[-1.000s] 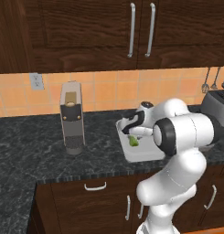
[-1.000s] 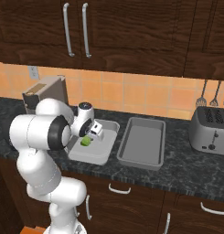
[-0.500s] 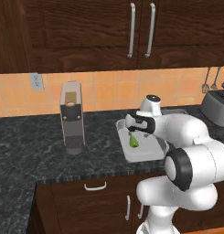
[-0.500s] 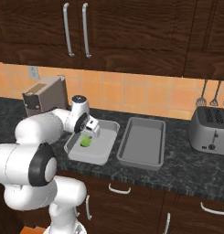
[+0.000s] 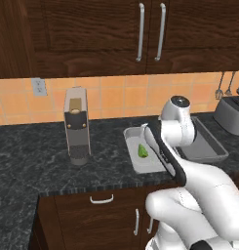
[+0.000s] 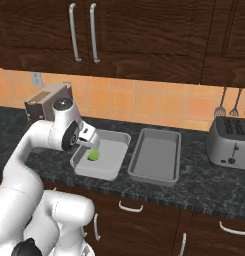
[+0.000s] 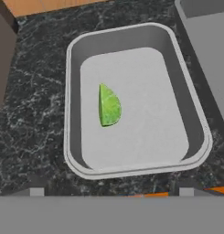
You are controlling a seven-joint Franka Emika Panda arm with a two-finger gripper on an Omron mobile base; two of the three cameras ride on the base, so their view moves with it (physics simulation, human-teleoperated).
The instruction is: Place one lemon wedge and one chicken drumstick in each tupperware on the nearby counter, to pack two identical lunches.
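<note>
- I have the tool (image 6: 88,141) hanging over the nearer of the two tupperware trays (image 7: 74,98), its fingers spread wide apart and clamped on nothing.
- From the hand view I look straight down past the tool: a green lemon wedge (image 7: 108,106) lies flat on the tray floor right below it, a little toward the tray's left wall, touching no wall.
- In the right base view the wedge (image 6: 93,155) sits just under the tool, free of both fingers.
- The second tupperware tray (image 6: 154,162) stands just beside the first on the side away from the arm, their long sides parallel and a narrow strip of tabletop (image 6: 194,180) between them. I see nothing lying in it.
- Both trays rest flat on the dark speckled tabletop, close to its front edge.
- On the other side of the tool, well apart from the trays, a tall grey coffee machine (image 5: 75,127) stands upright on the tabletop.
- Far beyond the second tray a silver toaster (image 6: 230,141) sits against the tiled wall.
- I cannot find any chicken drumstick from here.
</note>
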